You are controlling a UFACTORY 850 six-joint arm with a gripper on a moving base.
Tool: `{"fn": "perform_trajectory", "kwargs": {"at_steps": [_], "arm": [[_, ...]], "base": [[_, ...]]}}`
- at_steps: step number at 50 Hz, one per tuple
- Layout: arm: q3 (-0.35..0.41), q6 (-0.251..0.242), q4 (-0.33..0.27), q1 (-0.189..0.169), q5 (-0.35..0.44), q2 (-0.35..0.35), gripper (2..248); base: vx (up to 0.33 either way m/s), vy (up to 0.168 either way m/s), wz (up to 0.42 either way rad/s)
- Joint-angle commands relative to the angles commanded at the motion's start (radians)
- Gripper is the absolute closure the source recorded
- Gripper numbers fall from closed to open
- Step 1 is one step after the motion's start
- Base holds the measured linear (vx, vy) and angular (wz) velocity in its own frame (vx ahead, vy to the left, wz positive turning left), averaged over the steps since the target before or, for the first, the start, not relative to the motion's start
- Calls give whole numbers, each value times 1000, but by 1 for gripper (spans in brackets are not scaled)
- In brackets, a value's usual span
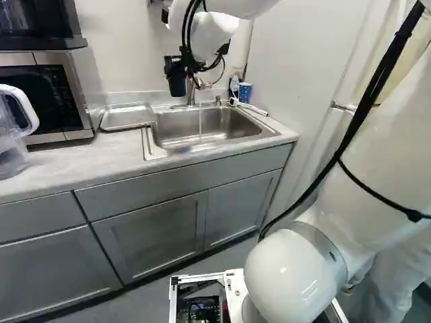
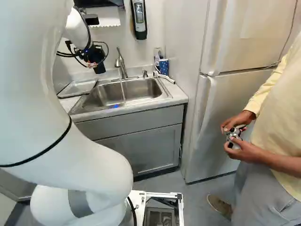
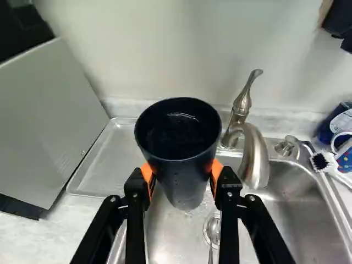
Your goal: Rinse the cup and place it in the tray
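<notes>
1. The gripper point(image 2: 95, 59) has its two fingers parted by the width of the cup point(image 3: 184, 179), with the orange pads point(image 3: 147, 175) pressed on it from two sides.
2. The cup is dark and upright, its mouth up, with a glint showing inside. It is held in the air beside the faucet point(image 2: 121, 66), over the tray side of the sink point(image 1: 149, 142).
3. The tray point(image 3: 104, 165) lies flat on the counter point(image 1: 64, 171), between the microwave point(image 1: 81, 87) and the sink; the cup is apart from it.
4. A thin stream point(image 2: 123, 89) runs from the faucet into the steel sink, which is let into the pale counter.
5. At the corner of the sink away from the tray stand a blue patterned cup point(image 1: 245, 91) and a bottle point(image 3: 336, 118); a white brush point(image 3: 325, 163) lies near them.
6. A black appliance point(image 1: 37, 23) sits on top of the microwave, and a clear jug point(image 1: 10, 151) with a white handle stands on the counter in front of it.
7. Grey cabinets point(image 1: 151, 235) run under the counter, down to a grey floor point(image 2: 188, 195).
8. A white fridge point(image 2: 214, 113) stands at the right of the right base view, and a long grey device point(image 2: 139, 19) hangs on the wall.
9. A person point(image 2: 277, 122) stands close ahead of the base, in front of the fridge, holding a controller point(image 2: 233, 136) in both hands.
</notes>
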Motion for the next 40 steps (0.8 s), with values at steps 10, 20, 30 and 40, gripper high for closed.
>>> {"fn": "perform_trajectory", "kwargs": {"at_steps": [10, 20, 30, 40], "arm": [[0, 0, 0, 0, 0, 0, 130], [0, 59, 0, 0, 0, 0, 130], [0, 159, 0, 0, 0, 0, 130], [0, 263, 0, 0, 0, 0, 130]], "base": [[0, 0, 0], [0, 0, 0], [0, 0, 0], [0, 0, 0]]}}
